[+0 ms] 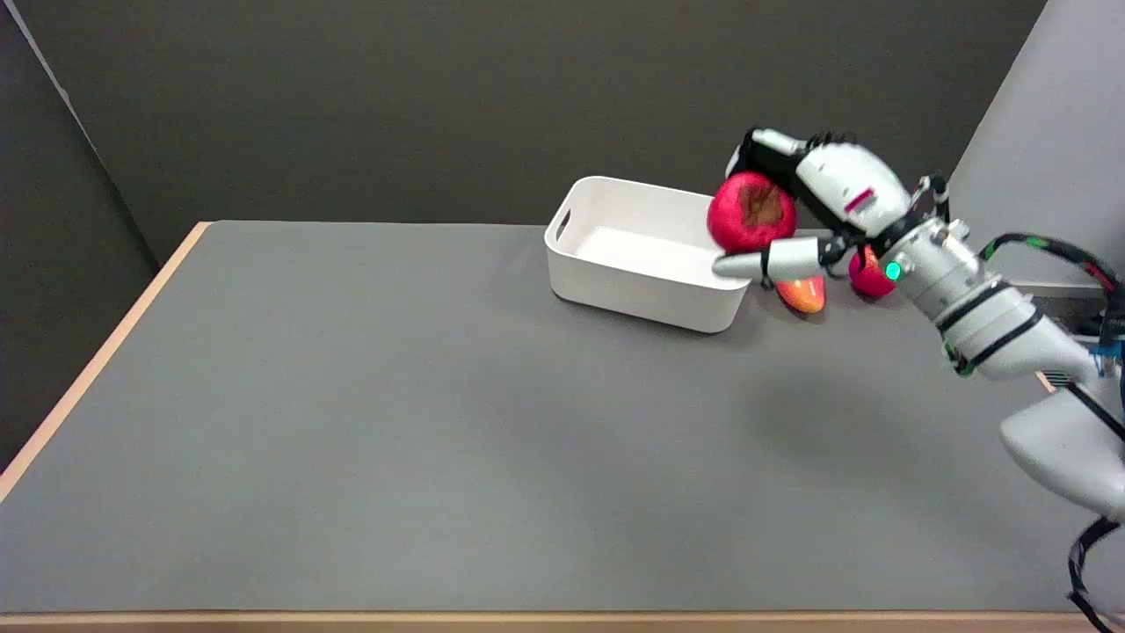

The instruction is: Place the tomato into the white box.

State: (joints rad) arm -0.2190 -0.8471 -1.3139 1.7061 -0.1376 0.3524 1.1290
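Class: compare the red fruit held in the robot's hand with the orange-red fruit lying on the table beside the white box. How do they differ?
The tomato is round and deep red with a brown patch; the orange-red fruit is yellow-orange to red and tapers to a point.
The tomato is held in the air by the right hand, above the right end of the white box; the orange-red fruit lies on the table.
The tomato looks larger.

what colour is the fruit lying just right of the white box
Orange shading to red, seen in the head view: the fruit lies beside the white box.

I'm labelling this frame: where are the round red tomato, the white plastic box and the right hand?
round red tomato (751, 214), head view, on its brown top.
white plastic box (642, 290), head view, on its near wall.
right hand (813, 207), head view, on its back.
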